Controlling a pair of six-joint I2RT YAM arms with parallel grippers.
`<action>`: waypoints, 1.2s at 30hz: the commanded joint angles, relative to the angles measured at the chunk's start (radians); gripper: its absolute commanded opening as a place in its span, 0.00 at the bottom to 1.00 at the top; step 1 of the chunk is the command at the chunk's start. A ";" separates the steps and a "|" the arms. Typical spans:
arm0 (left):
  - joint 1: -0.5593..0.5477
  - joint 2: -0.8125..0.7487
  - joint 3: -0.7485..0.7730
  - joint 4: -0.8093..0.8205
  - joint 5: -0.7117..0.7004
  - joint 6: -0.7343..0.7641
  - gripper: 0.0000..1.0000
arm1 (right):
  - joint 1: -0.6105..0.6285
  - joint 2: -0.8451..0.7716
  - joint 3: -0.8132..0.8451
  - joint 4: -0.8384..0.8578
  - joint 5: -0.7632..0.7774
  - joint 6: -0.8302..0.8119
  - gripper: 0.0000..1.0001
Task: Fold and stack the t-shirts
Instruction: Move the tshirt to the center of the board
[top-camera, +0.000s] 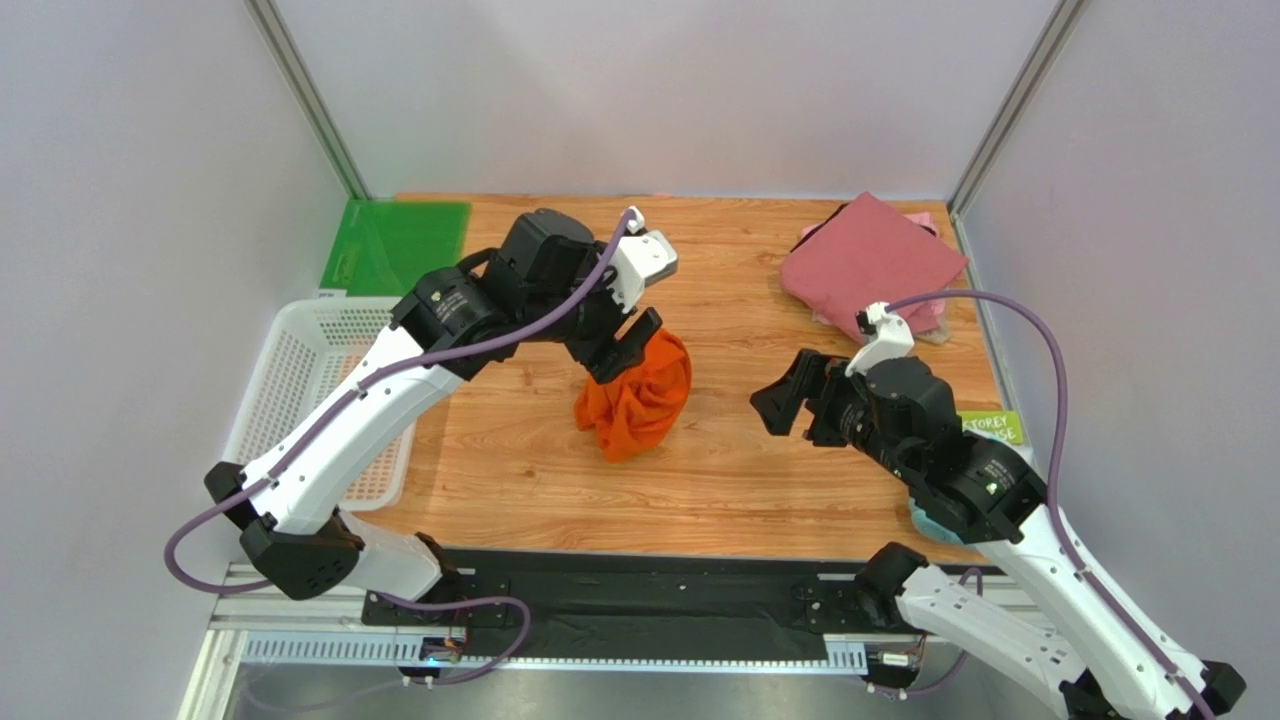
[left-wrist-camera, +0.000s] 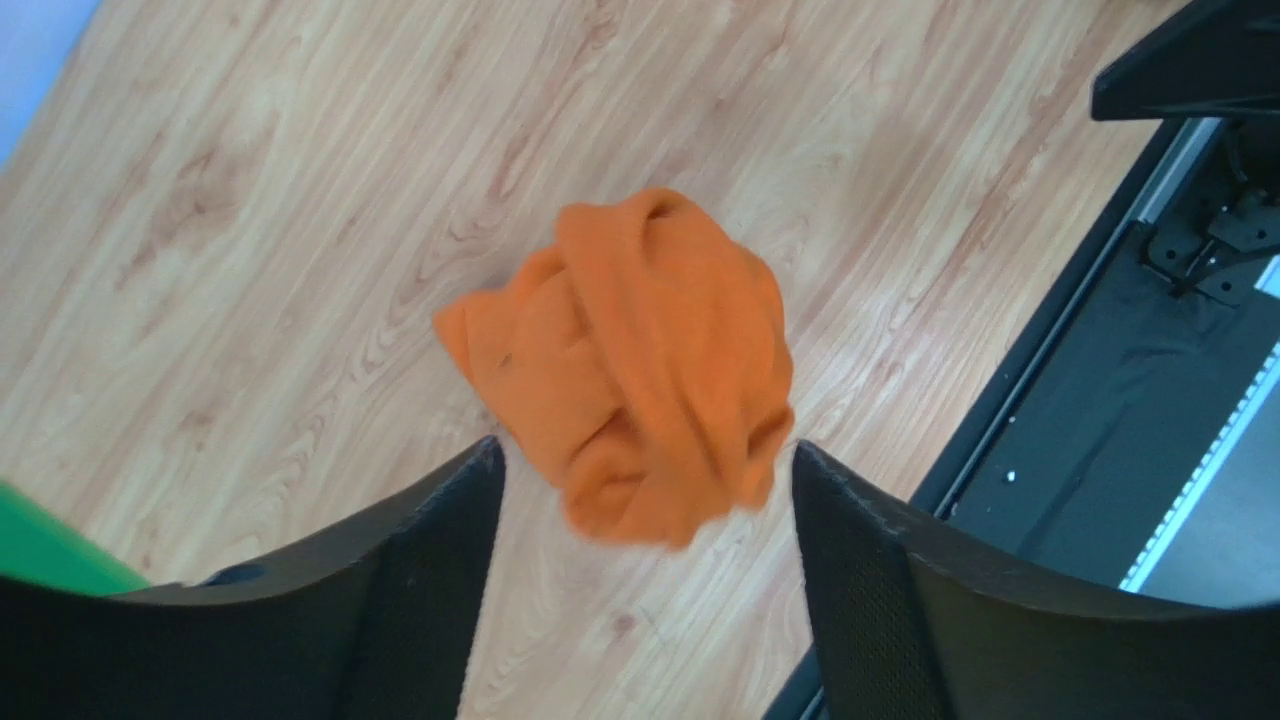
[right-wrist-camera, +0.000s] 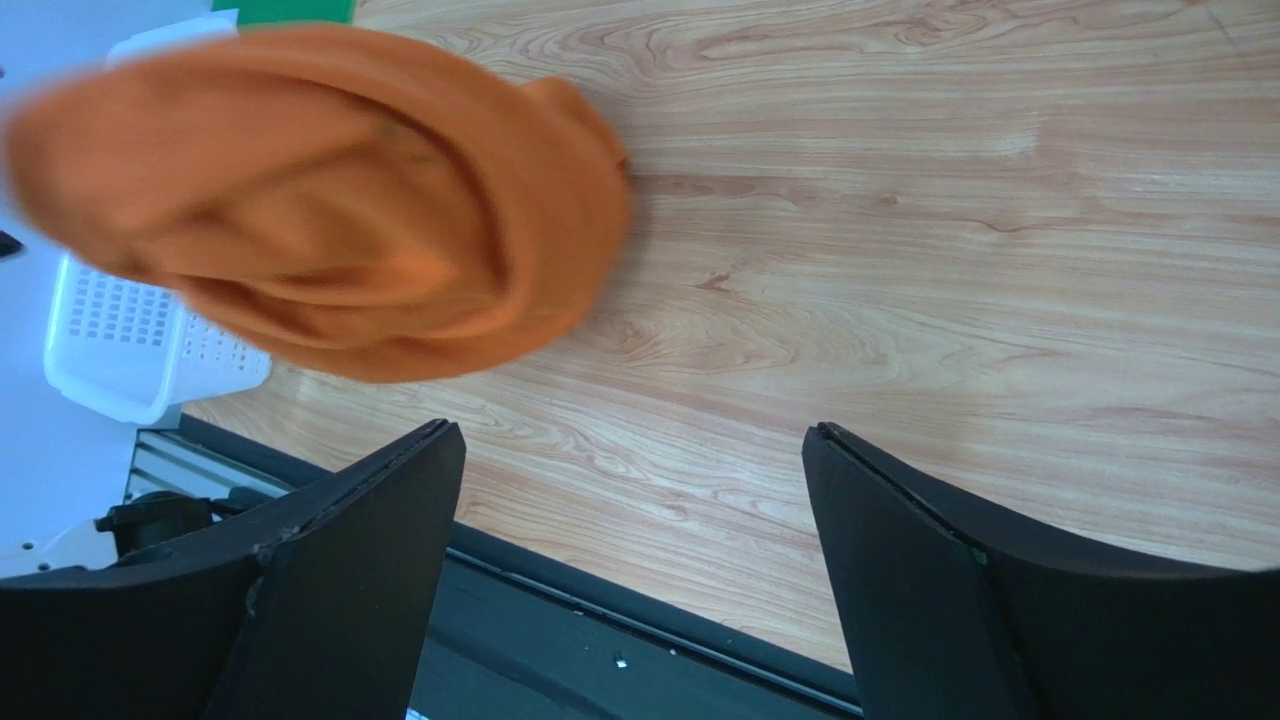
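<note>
At the far left, a white plastic basket (top-camera: 323, 375) with mesh walls stands at the edge of the table. Behind it lies a flat, glossy green sheet (top-camera: 394, 245). The table (top-camera: 496, 465) is of pale wood with a clear grain.

The left gripper (top-camera: 624, 345) hangs over the upper edge of the orange t-shirt (top-camera: 639, 398). This shirt is a soft crumpled heap with twisted folds, near the middle of the table. The left wrist view shows what the top view hides: the two black fingers stand wide apart, and the cloth lies below them, not pinched.

To the right of the heap, and apart from it, the right gripper (top-camera: 784, 398) points toward it. Its wrist view shows these jaws spread too, with only bare wood between them and the orange cloth blurred in the upper left corner.

Only the top view shows the far right corner. There a dusty rose t-shirt (top-camera: 869, 258), folded to a flat square, lies on a pale pink t-shirt (top-camera: 929, 222), of which only the edges are seen.
</note>
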 joint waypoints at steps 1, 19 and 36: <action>0.002 -0.095 -0.121 0.040 -0.067 -0.003 0.82 | 0.018 0.003 -0.012 0.070 -0.040 0.001 0.94; 0.248 -0.264 -0.560 0.135 -0.009 -0.116 1.00 | 0.068 0.288 0.003 0.123 -0.052 -0.025 1.00; 0.372 0.144 -0.560 0.345 0.023 -0.106 0.73 | 0.002 0.460 -0.109 0.219 -0.116 0.038 0.82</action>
